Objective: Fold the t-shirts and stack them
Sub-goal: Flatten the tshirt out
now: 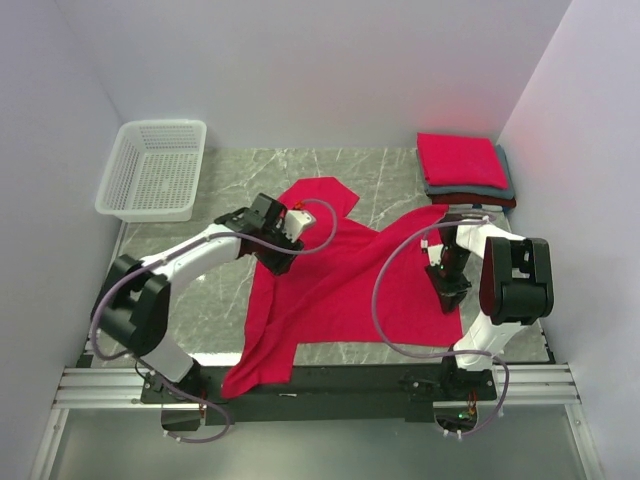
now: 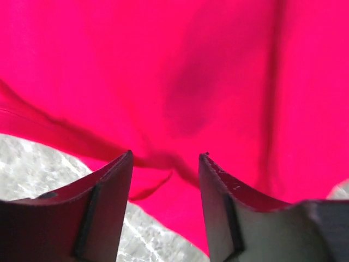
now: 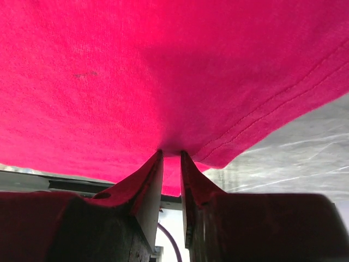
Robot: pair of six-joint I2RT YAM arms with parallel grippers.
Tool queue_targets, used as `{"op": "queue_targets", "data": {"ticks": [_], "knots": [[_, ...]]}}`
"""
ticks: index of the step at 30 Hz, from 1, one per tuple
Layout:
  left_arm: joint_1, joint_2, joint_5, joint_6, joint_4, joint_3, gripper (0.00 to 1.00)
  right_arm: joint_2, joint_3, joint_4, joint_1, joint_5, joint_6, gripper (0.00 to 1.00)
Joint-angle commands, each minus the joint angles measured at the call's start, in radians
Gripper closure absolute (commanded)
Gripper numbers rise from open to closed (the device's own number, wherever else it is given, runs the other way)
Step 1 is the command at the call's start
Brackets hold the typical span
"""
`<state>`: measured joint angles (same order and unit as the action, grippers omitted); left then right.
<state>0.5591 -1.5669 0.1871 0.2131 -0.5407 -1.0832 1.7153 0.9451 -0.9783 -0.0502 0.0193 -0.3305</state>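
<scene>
Crimson t-shirt [image 1: 340, 285] sprawls slantwise, near-left of the folded stack [image 1: 462, 168].
The right gripper [image 3: 171, 154], on the stack's side, pinches the shirt's hem; the left gripper [image 2: 165, 159], farther off, hovers open-jawed over its opposite edge.

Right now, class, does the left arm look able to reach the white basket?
Probably yes. The left hand is open above the red t-shirt, and only bare table lies between it and the basket at the far left corner. Nothing seems to block that path.
</scene>
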Motion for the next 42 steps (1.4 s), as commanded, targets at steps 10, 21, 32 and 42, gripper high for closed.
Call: {"op": "queue_targets", "data": {"ticks": [10, 21, 32, 42], "knots": [[0.070, -0.139, -0.336, -0.098, 0.035, 0.052, 0.49, 0.000, -0.026, 0.064, 0.013, -0.068, -0.027, 0.74], [-0.070, 0.014, -0.437, 0.001, -0.011, 0.164, 0.68, 0.030, -0.028, 0.082, 0.027, -0.165, -0.047, 0.73], [-0.278, 0.047, -0.390, 0.126, -0.031, 0.178, 0.61, -0.054, -0.026, 0.015, 0.032, -0.179, -0.130, 0.71], [-0.266, -0.048, -0.065, 0.102, -0.009, -0.214, 0.57, -0.092, 0.187, -0.135, 0.029, 0.031, -0.124, 0.71]]}}
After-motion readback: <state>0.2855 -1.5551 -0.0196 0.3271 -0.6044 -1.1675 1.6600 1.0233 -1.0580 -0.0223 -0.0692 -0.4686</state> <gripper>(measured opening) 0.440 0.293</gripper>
